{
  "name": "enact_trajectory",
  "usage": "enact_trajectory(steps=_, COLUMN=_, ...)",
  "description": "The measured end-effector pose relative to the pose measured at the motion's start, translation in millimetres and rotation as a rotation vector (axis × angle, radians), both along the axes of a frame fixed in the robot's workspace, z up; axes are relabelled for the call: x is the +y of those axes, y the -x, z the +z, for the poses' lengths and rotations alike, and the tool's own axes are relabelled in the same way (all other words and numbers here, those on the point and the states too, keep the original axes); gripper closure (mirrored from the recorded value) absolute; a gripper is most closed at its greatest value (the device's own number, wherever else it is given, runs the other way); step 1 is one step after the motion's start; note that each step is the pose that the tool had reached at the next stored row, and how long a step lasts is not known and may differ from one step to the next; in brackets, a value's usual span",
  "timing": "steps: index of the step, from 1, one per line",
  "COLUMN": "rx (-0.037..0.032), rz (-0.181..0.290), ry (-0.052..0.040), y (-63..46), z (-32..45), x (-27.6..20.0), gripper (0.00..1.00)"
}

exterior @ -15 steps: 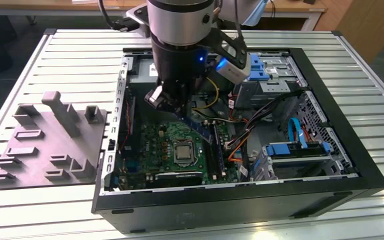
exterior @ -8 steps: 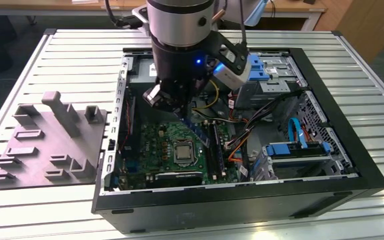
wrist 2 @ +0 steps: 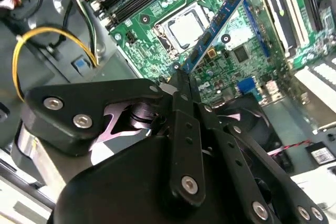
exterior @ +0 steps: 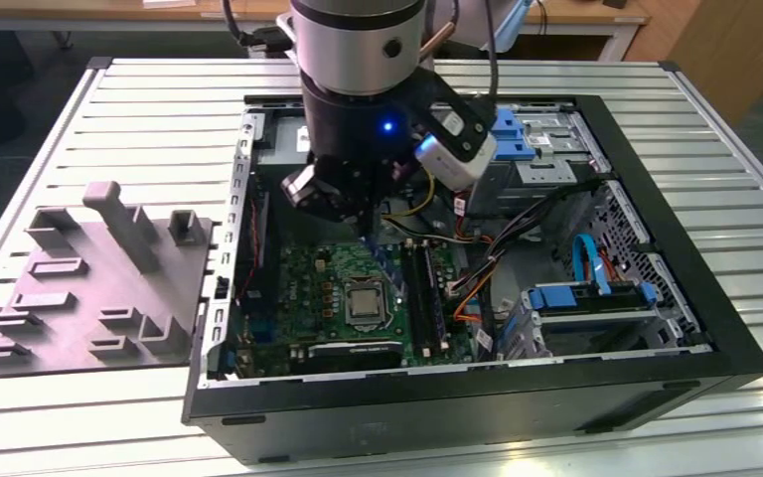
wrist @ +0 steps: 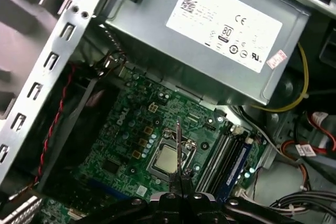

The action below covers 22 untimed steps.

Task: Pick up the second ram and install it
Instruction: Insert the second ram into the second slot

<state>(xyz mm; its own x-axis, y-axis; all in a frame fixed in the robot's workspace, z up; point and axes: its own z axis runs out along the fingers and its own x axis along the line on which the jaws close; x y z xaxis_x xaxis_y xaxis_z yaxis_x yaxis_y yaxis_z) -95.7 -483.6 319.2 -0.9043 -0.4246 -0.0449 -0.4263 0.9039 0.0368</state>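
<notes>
— Well, what lies nearest in the exterior view?

— The black near wall of the open computer case [exterior: 488,402], which lies on the slatted table [exterior: 699,109]. Just past that wall is the green motherboard [exterior: 335,288], with the processor socket [exterior: 362,298] near its middle.

— And the claw?

— The claw [wrist 2: 182,78] is down inside the case above that board, clenched on one end of the second ram [wrist 2: 220,22]. In the second wrist view the blue stick reaches out from the fingertips over the board. It passes beside the socket, apart from the memory slots [wrist: 223,156], and is not yet seated.

— Farther off?

— The grey power supply [wrist: 210,40] sits at the case's far end. A grey fixture [exterior: 103,278] rests on the table at the exterior view's left.
</notes>
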Motion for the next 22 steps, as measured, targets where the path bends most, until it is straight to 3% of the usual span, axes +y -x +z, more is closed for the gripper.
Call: enact_trajectory(steps=22, rx=0.0001, rz=-0.399, ry=0.0001, y=0.0, z=-4.3, x=0.0, gripper=0.89)
